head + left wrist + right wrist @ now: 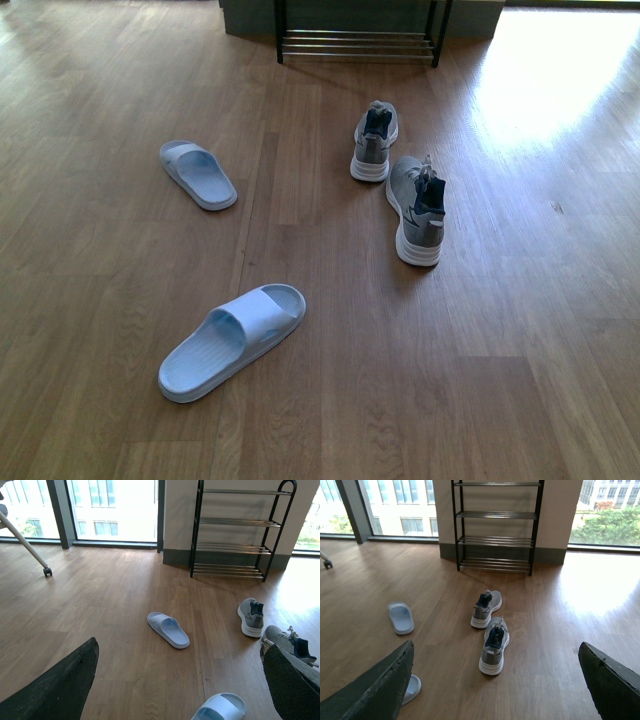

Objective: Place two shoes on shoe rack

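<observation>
L gripper (178, 647), R gripper (496, 649): jaws wide apart, empty. Front cam shows only rack (356, 44) bottom bars. Sneakers (417, 210) on floor (520, 380); near slide (232, 342) cut off in wrist views.

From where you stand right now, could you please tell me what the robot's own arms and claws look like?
Only the claws show, and only in the wrist views. The left claw has two matte black, wedge-shaped fingers with a rough, grainy surface, narrowing to blunt tips. The right claw has matching black fingers. No cables or markings are visible, and the front view shows neither arm.
</observation>
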